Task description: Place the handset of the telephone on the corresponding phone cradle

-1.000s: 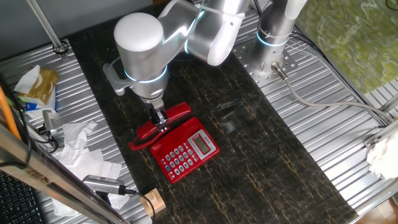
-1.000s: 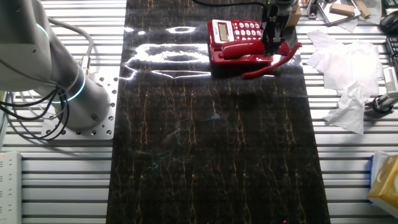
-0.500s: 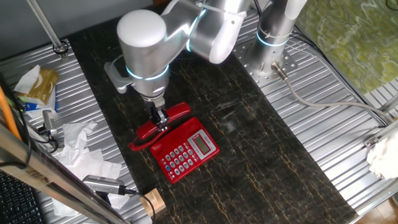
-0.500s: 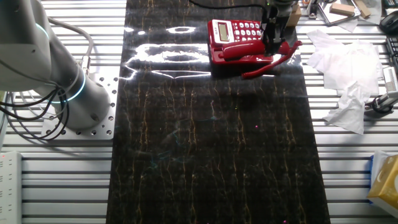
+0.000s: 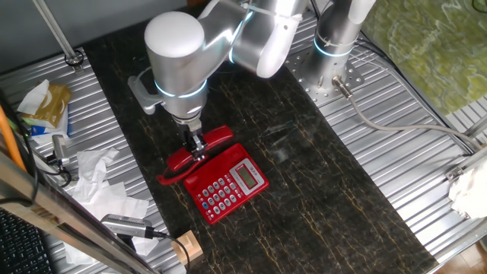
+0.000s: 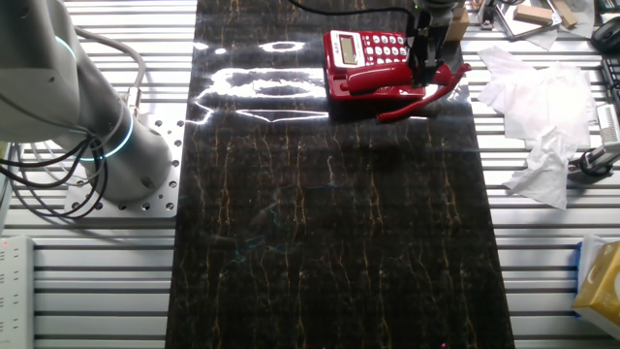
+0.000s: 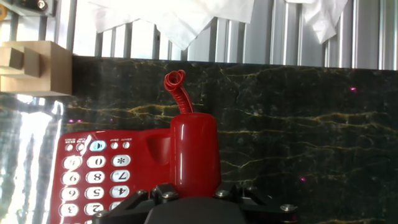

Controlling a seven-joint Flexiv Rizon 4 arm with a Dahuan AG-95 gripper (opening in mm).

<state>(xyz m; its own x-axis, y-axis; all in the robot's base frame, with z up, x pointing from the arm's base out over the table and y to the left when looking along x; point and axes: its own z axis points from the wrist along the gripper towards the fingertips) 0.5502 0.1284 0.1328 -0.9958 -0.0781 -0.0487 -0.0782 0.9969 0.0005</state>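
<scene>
Your gripper (image 5: 198, 146) is down on the handset (image 5: 196, 151), fingers (image 7: 163, 194) closed around the middle of its glossy red body. In the hand view you look straight along the handset (image 7: 194, 152), its rounded end pointing away from the camera, a curled red cord (image 7: 177, 90) rising from the tip.

From one fixed view, the handset lies along the far-left edge of the telephone (image 5: 227, 185), beside the phone cradle (image 5: 199, 157), which shows mostly uncovered. One end pokes past the base toward the upper right, the other toward the lower left. You can tell that it is not seated in the recess.

From the other fixed view, the handset (image 6: 387, 78) runs along the near edge of the telephone (image 6: 373, 60), and the gripper (image 6: 426, 66) comes straight down on it near its right end. The cord (image 6: 426, 97) sweeps out to the right onto the dark marbled counter (image 6: 329, 213).

The keypad (image 7: 93, 177) shows just left of the handset in the hand view, grey-white buttons in rows. The pale display (image 5: 246, 176) sits on the side of the base away from the handset.

At the counter's edge you have a wooden block (image 7: 34, 67), and beyond it crumpled white paper (image 6: 538, 126) on the ribbed metal surface.
</scene>
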